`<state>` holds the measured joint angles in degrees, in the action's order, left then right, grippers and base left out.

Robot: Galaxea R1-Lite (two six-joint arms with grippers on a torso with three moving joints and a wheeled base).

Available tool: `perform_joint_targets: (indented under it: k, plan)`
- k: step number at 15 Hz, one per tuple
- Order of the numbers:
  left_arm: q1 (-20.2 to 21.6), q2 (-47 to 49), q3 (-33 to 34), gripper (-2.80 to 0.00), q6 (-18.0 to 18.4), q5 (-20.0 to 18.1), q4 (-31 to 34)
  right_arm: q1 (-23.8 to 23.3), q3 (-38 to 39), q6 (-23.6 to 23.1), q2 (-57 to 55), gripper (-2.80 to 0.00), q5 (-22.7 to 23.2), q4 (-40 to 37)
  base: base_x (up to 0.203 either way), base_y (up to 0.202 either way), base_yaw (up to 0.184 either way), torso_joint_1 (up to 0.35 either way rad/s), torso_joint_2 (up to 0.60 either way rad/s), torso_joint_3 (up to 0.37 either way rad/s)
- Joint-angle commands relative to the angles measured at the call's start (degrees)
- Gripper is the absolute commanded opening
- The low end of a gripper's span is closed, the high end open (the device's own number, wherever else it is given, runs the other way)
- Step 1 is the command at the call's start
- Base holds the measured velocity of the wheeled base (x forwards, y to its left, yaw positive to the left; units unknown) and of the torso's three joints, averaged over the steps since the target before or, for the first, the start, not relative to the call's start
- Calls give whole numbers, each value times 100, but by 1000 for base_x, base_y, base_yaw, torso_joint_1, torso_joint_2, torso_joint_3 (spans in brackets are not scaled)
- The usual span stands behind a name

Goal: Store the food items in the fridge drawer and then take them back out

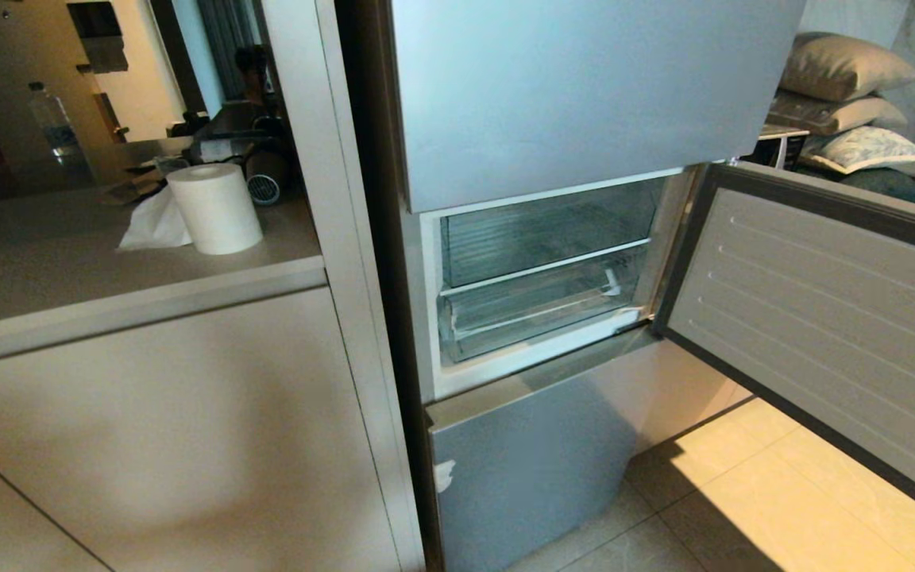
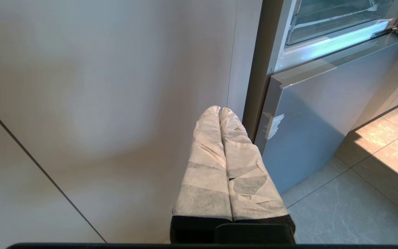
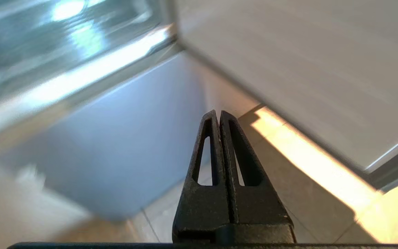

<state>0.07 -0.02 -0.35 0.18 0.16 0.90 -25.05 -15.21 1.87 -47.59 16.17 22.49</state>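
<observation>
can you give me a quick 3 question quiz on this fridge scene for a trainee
1. True or false: the middle fridge door is swung open.
2. Multiple choice: what stands on the counter left of the fridge? A) a roll of paper towel B) a kettle C) a bowl of apples
3. Short answer: how do the two grippers differ, and what state are they in?

Key
1. True; the clear fridge drawer shows behind it, pushed in.
2. A, the roll of paper towel.
3. The left gripper has fingers wrapped in pale cloth, the right gripper has bare black ones; both are shut and hold nothing.
</observation>
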Motion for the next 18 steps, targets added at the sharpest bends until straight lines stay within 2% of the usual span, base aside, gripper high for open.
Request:
perform_joint_targets:
  k: [1, 2, 3, 4, 5, 7, 11, 13, 18]
  plan:
    - [1, 2, 0, -280, 0, 2, -2, 56, 784, -155, 1113, -280, 140, -121, 0, 0, 0, 0, 0, 0]
    - [1, 2, 0, -280, 0, 2, -2, 283, 945, -158, 1134, -280, 70, -128, 0, 0, 0, 0, 0, 0]
    - [1, 2, 0, -280, 0, 2, -2, 768, 1063, -140, 1226, -280, -176, -150, 0, 0, 0, 0, 0, 0]
    - [1, 2, 0, -280, 0, 2, -2, 1408, 1207, -128, 1484, -280, -595, -211, 0, 0, 0, 0, 0, 0]
    - [1, 2, 0, -280, 0, 2, -2, 1763, 1299, -120, 1789, -280, -914, -295, 0, 0, 0, 0, 0, 0]
    - [1, 2, 0, -280, 0, 2, 3, 2153, 1410, -106, 2835, -280, -1425, -761, 0, 0, 0, 0, 0, 0]
    - [1, -4, 0, -280, -4, -4, -2, 2424, 1493, -278, 4648, -280, -1673, -1915, 0, 0, 0, 0, 0, 0]
    - [1, 2, 0, -280, -2, 2, -2, 2494, 1528, -410, 4752, -280, -1703, -2287, 0, 0, 0, 0, 0, 0]
    - [1, 2, 0, -280, -9, 2, -2, 2496, 1530, -391, 4758, -280, -1713, -2296, 0, 0, 0, 0, 0, 0]
